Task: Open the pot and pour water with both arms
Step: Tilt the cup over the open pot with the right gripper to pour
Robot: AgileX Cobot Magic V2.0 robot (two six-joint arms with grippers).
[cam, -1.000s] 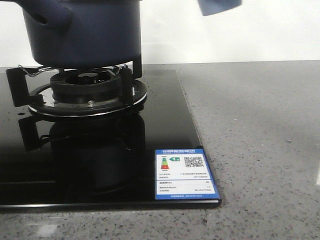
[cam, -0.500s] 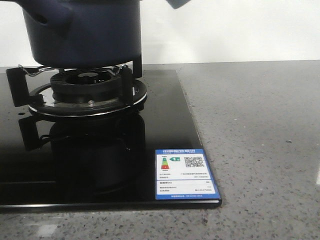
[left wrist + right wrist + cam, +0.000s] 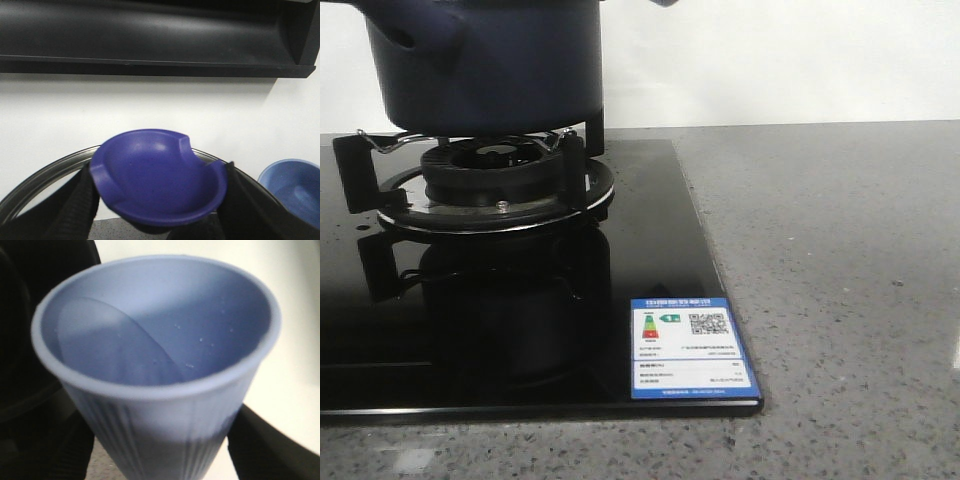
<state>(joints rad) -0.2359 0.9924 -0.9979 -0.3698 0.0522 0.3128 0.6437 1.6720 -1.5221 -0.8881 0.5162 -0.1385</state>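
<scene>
In the front view, the pot [image 3: 485, 62] is sitting on the burner [image 3: 492, 180] of the black glass stove [image 3: 650, 260], which is lying on a grey speckled counter [image 3: 840, 260]. The pot's stubby handle is pointing toward the camera's left. Its rim is cut off by the frame, so I cannot tell from here whether it is uncovered. Neither arm is showing, apart from a dark sliver at the top edge that is too small to identify.

In the left wrist view, the left gripper [image 3: 160, 220] is holding a dark blue knob [image 3: 157, 175] between its fingers [image 3: 75, 205], closed snugly on it. A glass lid [image 3: 35, 185] with a metal rim is hanging below the knob. The cup [image 3: 292, 190] is showing at the edge, near the lid.

In the right wrist view, the right gripper [image 3: 160, 460] is clamping the light blue ribbed cup [image 3: 155, 365] near its base. The cup is tilting, and the water [image 3: 110, 350] inside is leaning toward one side of the wall.

My judgement: the pour is about to begin. The main risks are water missing the pot and splashing onto the stove if the cup tips before it is over the opening, and the cup bumping the lid, since the two are close. The thin cup could also buckle or slip under a tight grip.
</scene>
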